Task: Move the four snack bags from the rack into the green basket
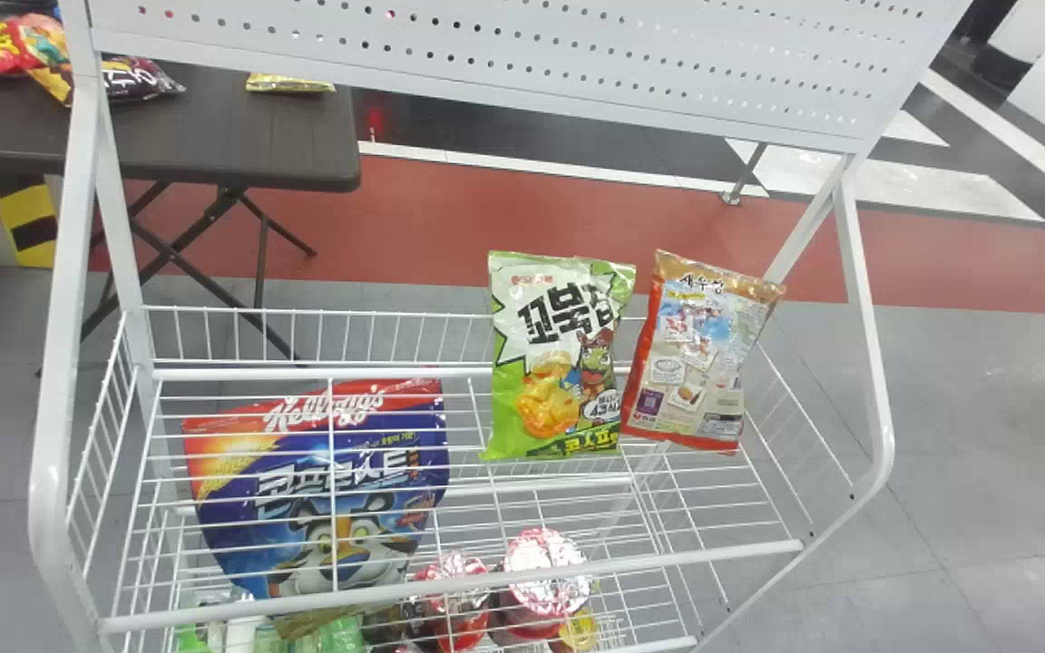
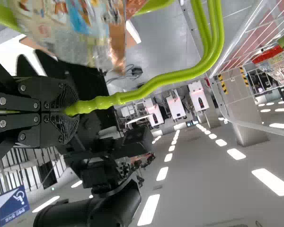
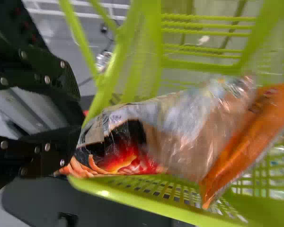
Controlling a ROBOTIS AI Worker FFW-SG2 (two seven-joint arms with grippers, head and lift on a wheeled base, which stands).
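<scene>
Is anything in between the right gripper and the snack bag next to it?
Nope, nothing I can see is between the right gripper and that snack bag. The bag's near end is right by it, inside the green basket.

A green-and-white snack bag (image 1: 559,363) and a tan-and-red bag (image 1: 699,354) stand side by side in the white rack (image 1: 668,560). Crinkled, orange-edged packaging (image 3: 194,123) lies in the green basket (image 3: 99,191).
</scene>
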